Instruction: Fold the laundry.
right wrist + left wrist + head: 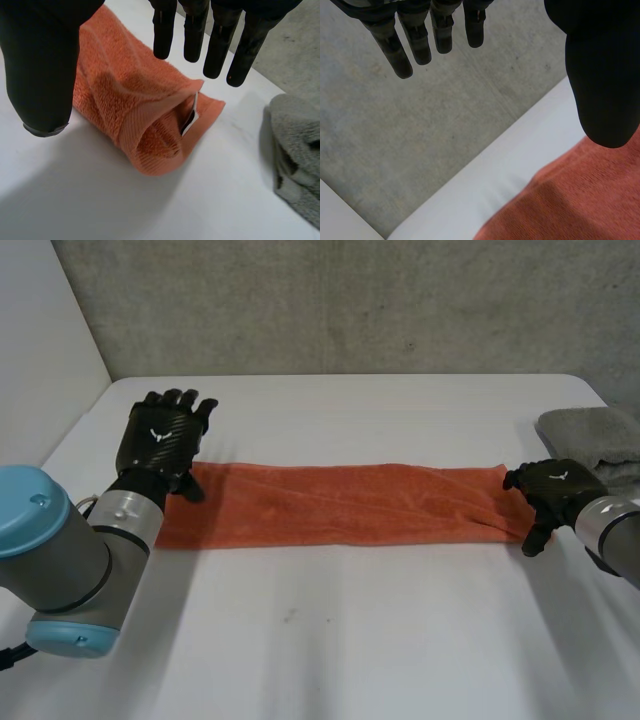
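From the head: orange towel (340,505) stretched in a long strip across the white surface (350,640), left hand (160,440) over one short end, right hand (550,485) at the other, likely placed for folding end to end; grey towel (595,435) set aside. From the left wrist: fingers (395,55) straight, gripping nothing. From the right wrist: straight above the rumpled end, nothing pinched.

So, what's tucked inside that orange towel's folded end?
A small white label peeks from the orange towel's open fold, near the right hand. Deeper inside, the layers hide the rest.
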